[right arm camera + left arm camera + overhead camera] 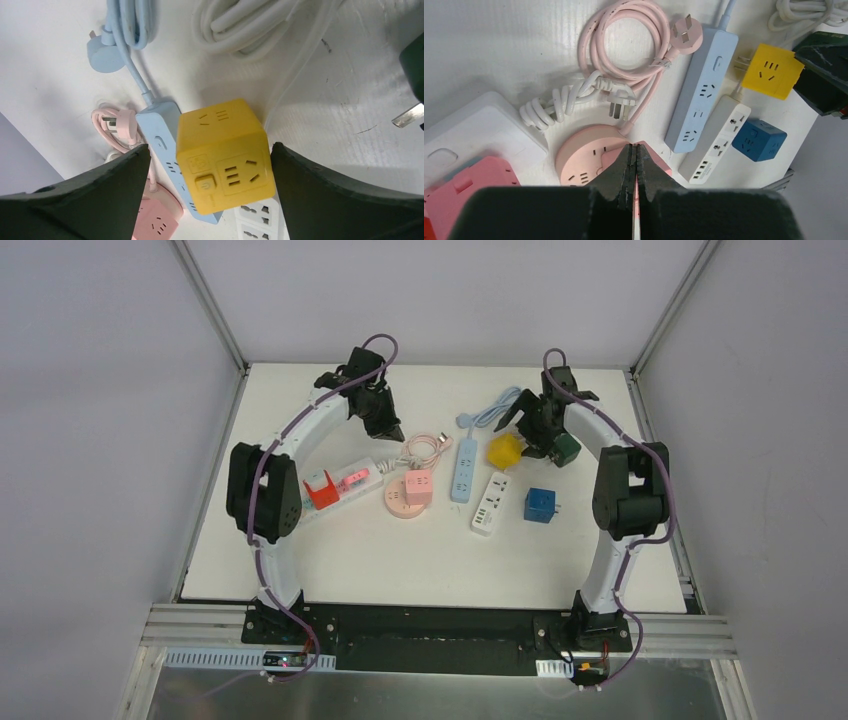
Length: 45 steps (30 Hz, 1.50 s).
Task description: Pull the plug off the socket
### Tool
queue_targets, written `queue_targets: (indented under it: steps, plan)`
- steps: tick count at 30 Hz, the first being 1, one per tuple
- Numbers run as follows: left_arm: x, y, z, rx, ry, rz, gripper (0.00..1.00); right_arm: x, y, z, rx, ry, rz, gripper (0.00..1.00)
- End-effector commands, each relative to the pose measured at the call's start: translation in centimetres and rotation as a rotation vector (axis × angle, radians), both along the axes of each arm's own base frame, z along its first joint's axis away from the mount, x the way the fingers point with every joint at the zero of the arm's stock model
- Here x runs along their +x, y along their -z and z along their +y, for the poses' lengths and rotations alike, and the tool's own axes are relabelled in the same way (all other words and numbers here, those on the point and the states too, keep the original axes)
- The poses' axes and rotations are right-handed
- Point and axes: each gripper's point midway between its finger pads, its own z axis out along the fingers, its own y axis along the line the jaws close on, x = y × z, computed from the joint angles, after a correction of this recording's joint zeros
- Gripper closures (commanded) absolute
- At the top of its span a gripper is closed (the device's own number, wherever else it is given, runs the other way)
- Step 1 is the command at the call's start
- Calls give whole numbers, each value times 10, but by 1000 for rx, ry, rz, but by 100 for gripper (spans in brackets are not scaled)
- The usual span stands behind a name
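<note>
A yellow cube adapter [225, 155] lies on the table between the wide-open fingers of my right gripper [209, 146], with a gap on each side. Its prongs show bare in the left wrist view [771, 70], next to the blue power strip [701, 95]. A pink cube plug [418, 487] sits on the round pink socket [584, 160]. My left gripper [634, 146] is shut and empty, hovering behind that socket. In the top view the left gripper [390, 430] is behind the pink socket and the right gripper [530, 440] is over the yellow cube [503, 450].
A white strip [340, 485] at the left carries a red and a pink cube. A white strip [492, 503], a blue cube [540, 505] and a dark green cube [567, 448] lie at the right. Coiled pink, white and blue cables lie behind.
</note>
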Motion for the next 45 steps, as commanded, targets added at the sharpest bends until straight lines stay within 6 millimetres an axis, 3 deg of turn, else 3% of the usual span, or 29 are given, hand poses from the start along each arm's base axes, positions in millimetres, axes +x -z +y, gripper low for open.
queue_targets:
  steps: [1,4,10,17,20,24,29,34,40,45]
  plan:
    - [4,-29,16,44,-41,-91,100,13,-30,-8,-43,-14,-69,6]
    - [6,-34,17,38,-50,-120,100,13,-41,-8,-37,-24,-92,5]
    - [0,-37,22,47,-52,-147,100,8,-53,18,106,-98,-138,12]
    - [-31,-46,38,89,-2,-180,100,8,-88,38,113,-100,-210,16]
    - [-50,-50,51,120,10,-202,100,-4,-95,42,47,-52,-200,15]
    - [-81,-42,68,155,7,-191,98,-40,-103,84,33,-135,-190,15]
    - [-115,-33,79,140,-4,-198,86,-96,-105,140,-65,-273,-193,8]
    - [-135,-21,91,134,-54,-215,72,-132,-94,165,-211,-355,-223,5]
    - [-153,-13,96,121,-73,-189,50,-140,-73,171,-343,-329,-144,3]
    - [-159,-1,89,57,-101,-172,37,-138,-66,200,-289,-404,-117,2]
